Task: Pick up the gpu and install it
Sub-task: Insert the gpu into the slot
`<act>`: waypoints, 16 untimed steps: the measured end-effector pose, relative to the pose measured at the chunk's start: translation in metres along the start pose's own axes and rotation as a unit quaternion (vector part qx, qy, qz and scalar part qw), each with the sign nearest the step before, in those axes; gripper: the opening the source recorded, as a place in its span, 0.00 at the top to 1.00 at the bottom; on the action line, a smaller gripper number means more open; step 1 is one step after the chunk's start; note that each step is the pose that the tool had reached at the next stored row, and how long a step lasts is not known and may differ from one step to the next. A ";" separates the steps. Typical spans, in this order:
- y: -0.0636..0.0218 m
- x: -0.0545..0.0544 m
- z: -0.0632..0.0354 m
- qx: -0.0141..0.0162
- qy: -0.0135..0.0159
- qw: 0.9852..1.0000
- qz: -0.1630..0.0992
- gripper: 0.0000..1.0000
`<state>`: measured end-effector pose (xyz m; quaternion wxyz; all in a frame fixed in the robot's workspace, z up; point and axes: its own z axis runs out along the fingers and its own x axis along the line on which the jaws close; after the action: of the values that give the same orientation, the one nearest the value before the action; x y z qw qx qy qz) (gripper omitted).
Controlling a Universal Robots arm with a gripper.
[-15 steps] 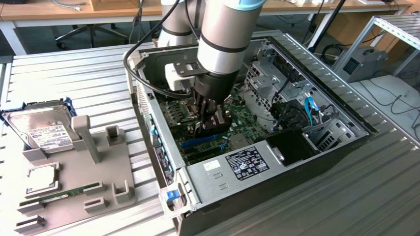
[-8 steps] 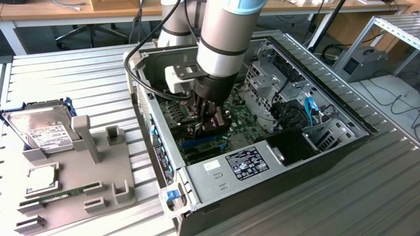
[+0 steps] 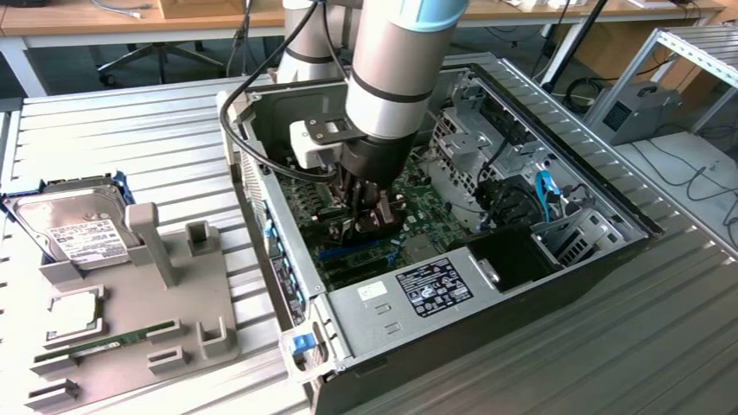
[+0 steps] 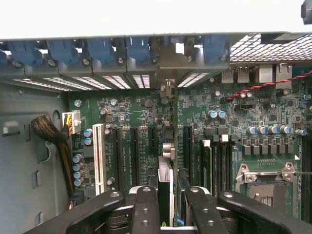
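Right now I have the arm (image 3: 386,69) reaching down into the open case (image 3: 461,285), the gripper (image 3: 366,216) low over the motherboard (image 4: 234,122). From the wrist camera, my fingers (image 4: 146,209) are closed on the gpu (image 4: 168,187), which stands on edge between them, its silver bracket end pointing at the rear slot openings. The card sits directly over the black expansion slots (image 4: 134,151), well to the right of the white slot (image 4: 99,156); I cannot tell whether its edge has entered a slot. At the exterior view's left, a grey tray (image 3: 150,328) on the table holds a hard drive (image 3: 75,233) and a green memory stick (image 3: 110,340).
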<state>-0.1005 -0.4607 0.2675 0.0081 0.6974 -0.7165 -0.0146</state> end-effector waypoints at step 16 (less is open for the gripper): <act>0.0000 -0.001 0.0058 0.000 0.001 1.000 -0.004 0.74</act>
<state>-0.1006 -0.4595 0.2618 0.0091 0.7001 -0.7138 -0.0137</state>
